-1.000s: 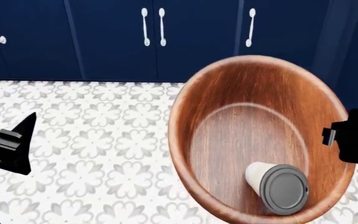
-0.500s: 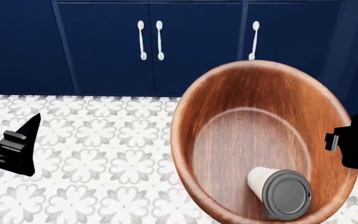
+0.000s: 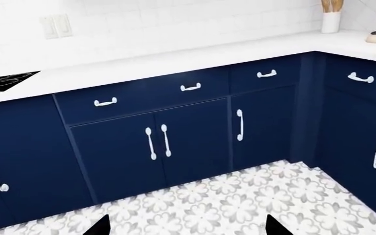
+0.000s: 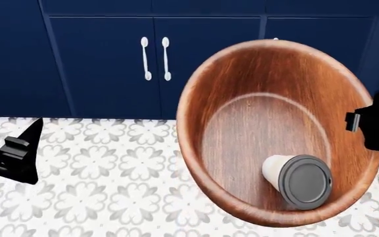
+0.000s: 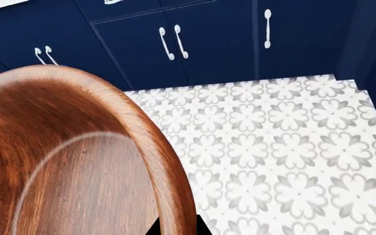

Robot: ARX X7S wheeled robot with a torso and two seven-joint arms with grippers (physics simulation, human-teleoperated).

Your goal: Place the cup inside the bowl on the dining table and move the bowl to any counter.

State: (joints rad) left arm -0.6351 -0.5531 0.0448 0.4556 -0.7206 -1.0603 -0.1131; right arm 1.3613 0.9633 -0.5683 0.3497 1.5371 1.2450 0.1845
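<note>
The reddish-brown wooden bowl (image 4: 255,98) hangs in the air over the patterned floor, tilted toward me. The cream cup with its dark grey lid (image 4: 298,180) lies on its side inside the bowl, against the near wall. My right gripper (image 4: 372,127) is shut on the bowl's right rim; in the right wrist view its dark fingertips (image 5: 201,229) pinch the rim of the bowl (image 5: 77,161) from both sides. My left gripper (image 4: 18,153) is open and empty at the left, its two tips wide apart over the floor in the left wrist view (image 3: 184,227). The dining table is out of view.
Navy base cabinets (image 4: 150,59) with white handles stand ahead. A white marble-like counter (image 3: 175,56) with white wall tiles runs above them and turns a corner at the right. A black hob (image 3: 2,83) sits at its left, a utensil jar (image 3: 330,19) at the far right.
The view has moved closer to the cabinets, which now fill more of the frame. The bowl has risen slightly with the right gripper; the cup stays inside.
</note>
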